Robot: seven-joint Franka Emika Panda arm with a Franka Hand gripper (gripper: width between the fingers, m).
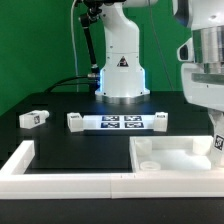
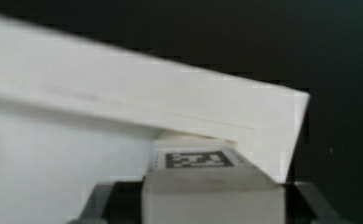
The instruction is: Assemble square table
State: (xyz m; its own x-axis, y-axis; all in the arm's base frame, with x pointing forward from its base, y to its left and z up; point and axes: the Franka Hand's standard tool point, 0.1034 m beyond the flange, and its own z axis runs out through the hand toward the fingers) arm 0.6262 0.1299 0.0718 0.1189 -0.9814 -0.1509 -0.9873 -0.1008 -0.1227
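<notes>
The square table slab (image 1: 172, 156) lies flat at the exterior view's right, inside the border wall, with a recessed pocket showing at its near-left corner. My gripper (image 1: 216, 136) hangs over the slab's near right corner, shut on a short white leg block (image 1: 217, 144) with a black-and-white tag. In the wrist view the leg block (image 2: 199, 162) sits between my dark fingers (image 2: 117, 200), its end against the slab's corner (image 2: 249, 115). My gripper (image 2: 204, 197) is shut on it. Another leg block (image 1: 33, 118) lies on the black table at the far left.
The marker board (image 1: 118, 123) lies in the middle, with a small white block at each end (image 1: 74, 121) (image 1: 159, 119). The low white border wall (image 1: 60, 172) runs along the front and up the left side. The robot base (image 1: 122, 70) stands behind.
</notes>
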